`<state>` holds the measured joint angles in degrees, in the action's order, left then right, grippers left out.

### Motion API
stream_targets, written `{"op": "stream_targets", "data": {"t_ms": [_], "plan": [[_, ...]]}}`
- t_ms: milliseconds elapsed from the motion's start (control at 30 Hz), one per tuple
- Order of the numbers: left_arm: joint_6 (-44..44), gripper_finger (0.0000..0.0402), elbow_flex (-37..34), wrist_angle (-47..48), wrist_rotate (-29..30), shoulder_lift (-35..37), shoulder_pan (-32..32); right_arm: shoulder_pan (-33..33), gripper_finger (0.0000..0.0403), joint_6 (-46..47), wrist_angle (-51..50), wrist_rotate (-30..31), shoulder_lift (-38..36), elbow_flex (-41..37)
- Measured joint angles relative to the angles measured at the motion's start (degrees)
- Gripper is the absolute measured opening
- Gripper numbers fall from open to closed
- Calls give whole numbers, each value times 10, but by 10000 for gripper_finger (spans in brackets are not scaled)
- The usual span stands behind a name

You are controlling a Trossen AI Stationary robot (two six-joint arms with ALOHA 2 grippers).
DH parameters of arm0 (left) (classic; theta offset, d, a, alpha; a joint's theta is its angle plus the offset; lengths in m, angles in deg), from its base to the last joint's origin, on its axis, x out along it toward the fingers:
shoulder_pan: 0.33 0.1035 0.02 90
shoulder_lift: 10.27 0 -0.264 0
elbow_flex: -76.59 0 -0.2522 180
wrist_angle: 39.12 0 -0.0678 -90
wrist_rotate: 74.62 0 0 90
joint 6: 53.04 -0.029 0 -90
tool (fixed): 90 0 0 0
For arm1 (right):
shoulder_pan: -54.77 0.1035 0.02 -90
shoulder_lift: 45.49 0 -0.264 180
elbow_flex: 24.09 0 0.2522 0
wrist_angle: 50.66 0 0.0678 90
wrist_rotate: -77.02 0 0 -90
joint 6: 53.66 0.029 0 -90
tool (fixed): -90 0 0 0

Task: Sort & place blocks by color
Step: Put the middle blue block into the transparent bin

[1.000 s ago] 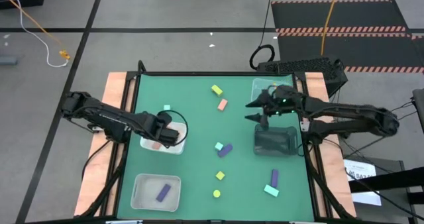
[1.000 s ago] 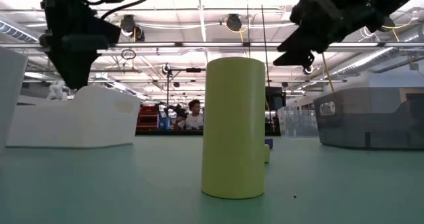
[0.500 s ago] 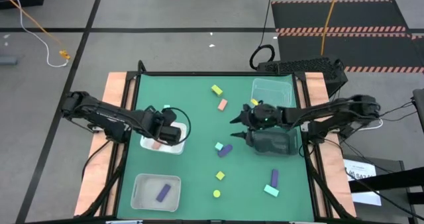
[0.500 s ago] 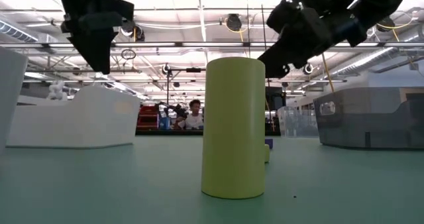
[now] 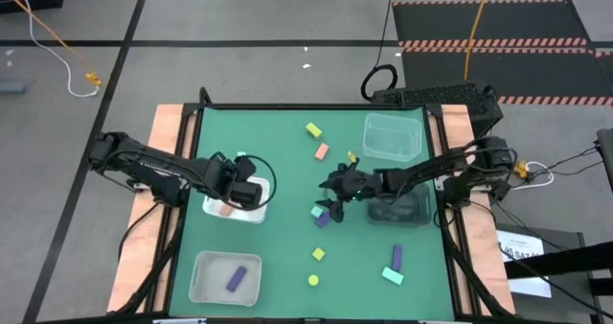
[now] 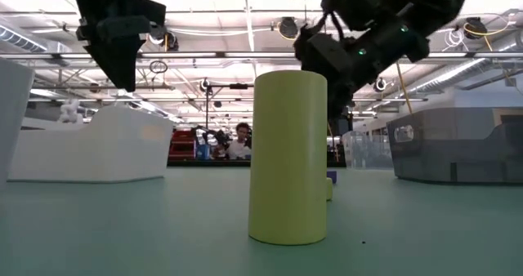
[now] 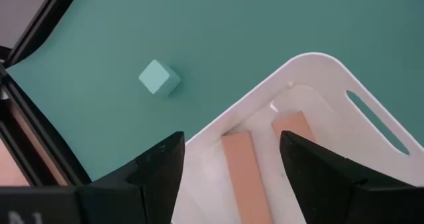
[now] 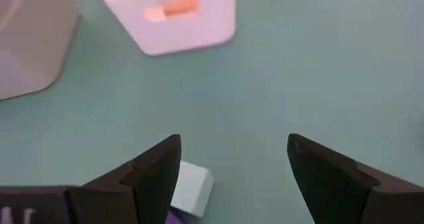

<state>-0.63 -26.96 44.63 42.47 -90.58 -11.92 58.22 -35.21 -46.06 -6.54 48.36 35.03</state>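
My left gripper point(image 5: 245, 192) is open and empty above the white tray point(image 5: 251, 215), which holds two salmon bars point(image 7: 246, 177). A mint cube point(image 7: 159, 78) lies on the mat just beyond the tray. My right gripper point(image 5: 330, 197) is open and empty, hovering over a mint cube point(image 8: 192, 187) and a purple block point(image 5: 327, 219) that lie side by side at mid-table. Other blocks rest flat on the green mat: a yellow one point(image 5: 313, 130) and a salmon one point(image 5: 322, 151) at the far side, a yellow cube point(image 5: 318, 254), a yellow cylinder point(image 6: 288, 158), a purple bar point(image 5: 397, 257) and a mint block point(image 5: 392, 276) at the near side.
A light grey tray point(image 5: 206, 266) at the near left holds a purple bar point(image 5: 236, 279). A clear tray point(image 5: 395, 132) stands at the far right, with a dark tray point(image 5: 407, 209) just nearer than it.
My right gripper has swung from beside the far clear tray toward the table's left and near edge, coming down over the mint and purple blocks at mid-table. My left gripper has risen a little over the white tray. No block has moved.
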Motion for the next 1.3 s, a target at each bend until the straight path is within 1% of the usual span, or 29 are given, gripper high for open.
{"op": "stream_targets", "data": {"t_ms": [133,300,400,567,867,1067,1200,1300], "plan": [[-3,250,0,0,0,0,0,16,270,56,-86,32,27,58],[-9,250,0,0,0,0,0,37,270,109,-144,57,55,104],[-9,250,0,0,0,0,0,48,270,129,-153,59,73,117],[-11,250,0,-1,0,0,0,65,270,136,-161,100,95,120],[-13,250,0,-2,0,0,0,84,270,135,-168,101,113,120],[-13,250,0,-2,0,0,0,83,268,118,-166,103,122,120],[-13,250,0,-2,0,0,0,78,248,110,-160,100,136,121],[-13,250,0,-2,0,0,0,71,214,110,-149,100,148,121]]}}
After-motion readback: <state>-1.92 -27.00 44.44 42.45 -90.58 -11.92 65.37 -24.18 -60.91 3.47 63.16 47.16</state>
